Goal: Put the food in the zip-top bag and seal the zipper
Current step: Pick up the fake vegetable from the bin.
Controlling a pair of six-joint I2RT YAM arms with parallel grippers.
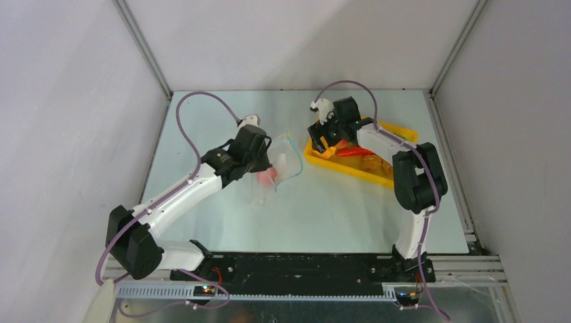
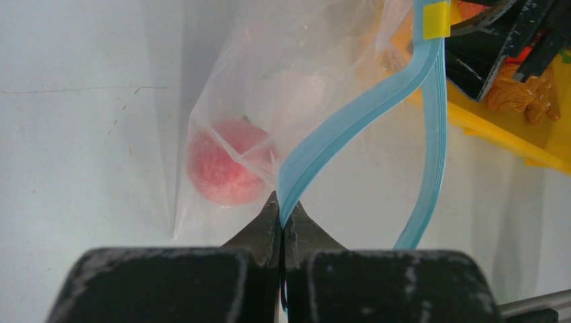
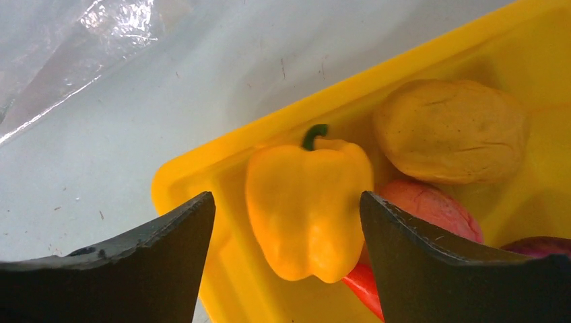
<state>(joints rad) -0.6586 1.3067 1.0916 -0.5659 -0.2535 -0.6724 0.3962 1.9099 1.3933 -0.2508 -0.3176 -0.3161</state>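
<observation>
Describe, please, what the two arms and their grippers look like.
Both the left arm and right arm have white curved links with bulky black joint housings. A thin purple cable loops along each. The left gripper and right gripper have matte black, wedge-shaped fingers tapering to points.

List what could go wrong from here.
1. The left jaws pinch only a thin bit of the zipper; the strip could slip out and the zip-top bag mouth fall shut.
2. The right jaws stand open around the yellow pepper, close to the tray wall; closing may catch the rim, or the smooth pepper may squirt out.
</observation>
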